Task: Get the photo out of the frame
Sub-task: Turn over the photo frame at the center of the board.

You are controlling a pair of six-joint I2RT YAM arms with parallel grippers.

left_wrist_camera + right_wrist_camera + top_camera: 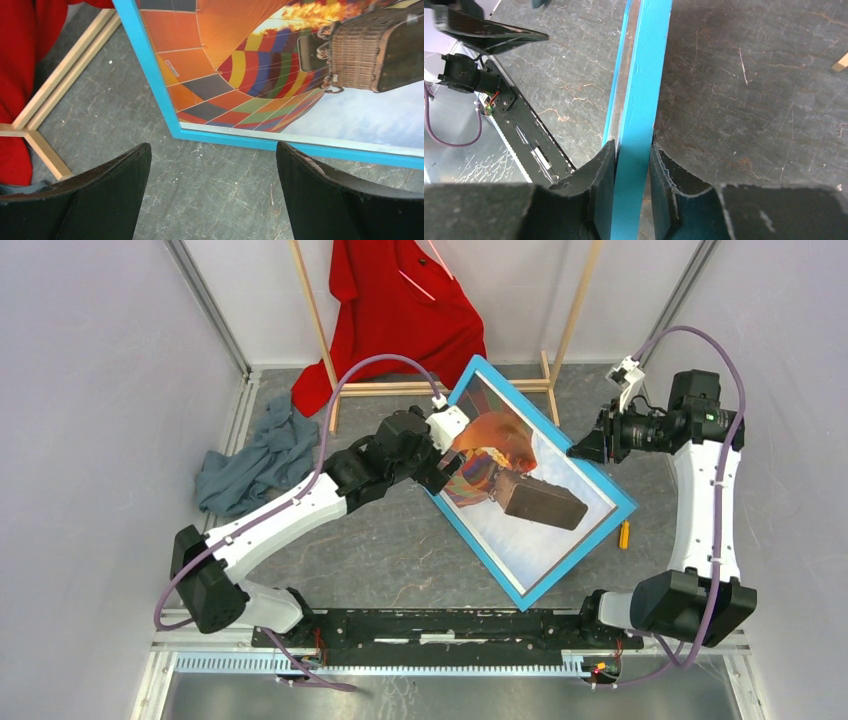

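R gripper (632,146): fingers (600,182) pinched on the frame (640,95), one pad on each face of its far edge on the R arm's side, no gap showing in wrist view. L gripper (212,150): fingers spread wide, holding nothing, hanging over table (210,190) just beside the frame's corner. Item 1, the frame: thin, lt-blue border, stiff but prob. light; sits skewed mid-table betw. both arms, looks tipped up on R side, how far can't tell. Clear pane in front seems likely from the sheen, so fragile w/ a slippery face; best taken by the rim, as R does, not by the flat. Item 2, the photo (240,75), balloon print: inside the frame, face up, not yet out; thin sheet, prob. floppy, creases easily; I'd judge it comes out from the back only, so the frame wants turning over first. Back not in view. Beyond: wooden rack (566,330) w/ red garment (400,310), grey-blue cloth (255,460) heaped at L.
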